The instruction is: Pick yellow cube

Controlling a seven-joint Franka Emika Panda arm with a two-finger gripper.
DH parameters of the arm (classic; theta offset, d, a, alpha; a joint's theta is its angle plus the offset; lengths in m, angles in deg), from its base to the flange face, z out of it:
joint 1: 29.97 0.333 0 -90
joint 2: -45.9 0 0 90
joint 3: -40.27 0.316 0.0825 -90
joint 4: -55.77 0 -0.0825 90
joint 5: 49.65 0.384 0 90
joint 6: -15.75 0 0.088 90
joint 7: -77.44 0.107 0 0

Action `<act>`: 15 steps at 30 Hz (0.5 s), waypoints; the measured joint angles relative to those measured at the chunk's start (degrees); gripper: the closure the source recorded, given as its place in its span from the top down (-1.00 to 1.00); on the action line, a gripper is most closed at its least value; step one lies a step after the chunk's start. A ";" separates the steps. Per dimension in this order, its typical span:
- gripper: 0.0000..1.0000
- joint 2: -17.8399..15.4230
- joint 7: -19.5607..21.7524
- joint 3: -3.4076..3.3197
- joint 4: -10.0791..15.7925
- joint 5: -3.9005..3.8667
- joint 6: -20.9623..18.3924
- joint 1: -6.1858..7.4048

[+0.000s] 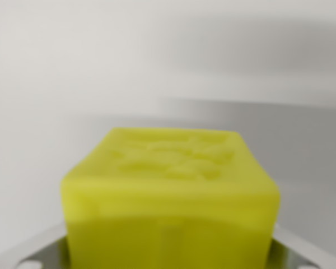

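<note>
1. Right at the bottom edge, the robot's metal gripper (pixel 168 255) showed only as two pale grey finger pieces, one low on the wrist view's left, one low on the wrist view's right.
2. Squarely between them sat the bright yellow-green, soft-edged cube (pixel 171 196), filling the lower middle of the frame and touching or nearly touching both metal pieces.
3. Whether the claw was actually pinching the cube or merely straddling it, I could not tell; the contact points were hidden behind the cube's sides.
4. Up on the cube's top face, a raised, embossed pattern was visible, too blurred to read.
5. Beyond the cube, a plain pale grey-white background (pixel 101 67) spread out, soft and out of focus, with a darker grey band across the upper right.
</note>
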 joint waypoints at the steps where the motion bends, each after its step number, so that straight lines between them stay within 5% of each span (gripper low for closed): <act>1: -1.00 -0.49 0.03 0.00 0.03 -0.04 -0.48 -0.01; 15: -1.00 -7.31 0.33 0.00 0.07 -0.46 -7.29 -0.09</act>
